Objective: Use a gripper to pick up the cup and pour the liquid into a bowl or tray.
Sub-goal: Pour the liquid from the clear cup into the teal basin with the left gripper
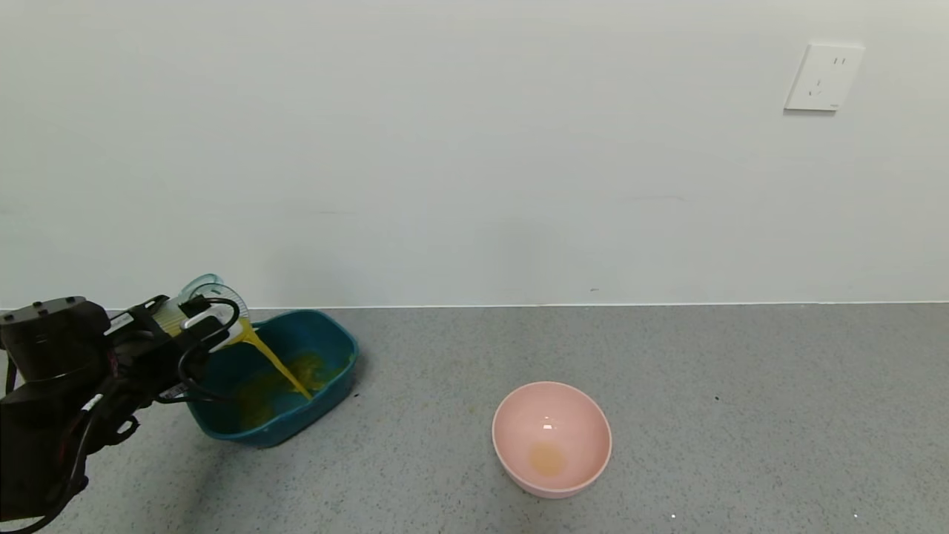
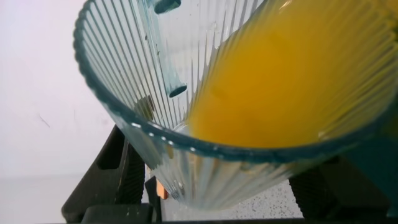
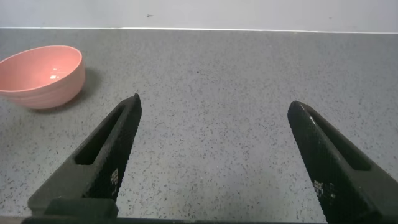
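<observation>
My left gripper is shut on the clear ribbed cup and holds it tipped over the back-left rim of the dark teal tub. Orange-yellow liquid runs in a stream from the cup's lip down into the tub, where a yellow pool lies on the bottom. In the left wrist view the cup fills the frame, with the liquid lying against its lower side. My right gripper is open and empty above bare counter, out of the head view.
A round pink bowl with a faint yellowish stain stands on the grey speckled counter to the right of the tub; it also shows in the right wrist view. A white wall with a socket runs along the back.
</observation>
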